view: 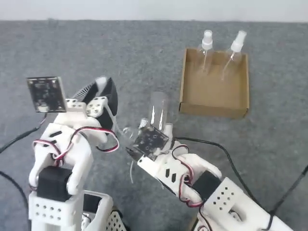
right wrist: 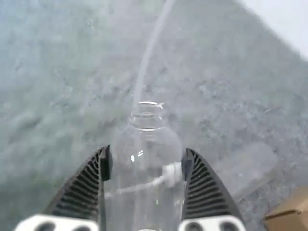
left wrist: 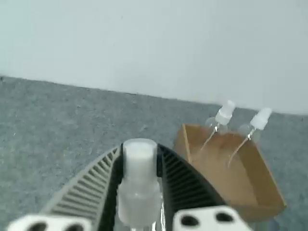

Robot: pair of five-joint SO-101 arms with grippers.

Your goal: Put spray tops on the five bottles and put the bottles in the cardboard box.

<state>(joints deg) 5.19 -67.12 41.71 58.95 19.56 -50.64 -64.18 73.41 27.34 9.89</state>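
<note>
Left wrist view: left gripper (left wrist: 139,153) fingers pinched on spray top (left wrist: 139,185).
Right gripper (right wrist: 144,159): fingers clamped around open bottle (right wrist: 144,134), near cardboard box (view: 211,109).
Inside cardboard box: two topped bottles (view: 206,55).

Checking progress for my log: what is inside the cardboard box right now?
Two clear bottles with white spray tops lean on its far wall: first bottle, second bottle. The rest of the cardboard box floor looks bare; the strip just behind its near wall is hidden.
</note>
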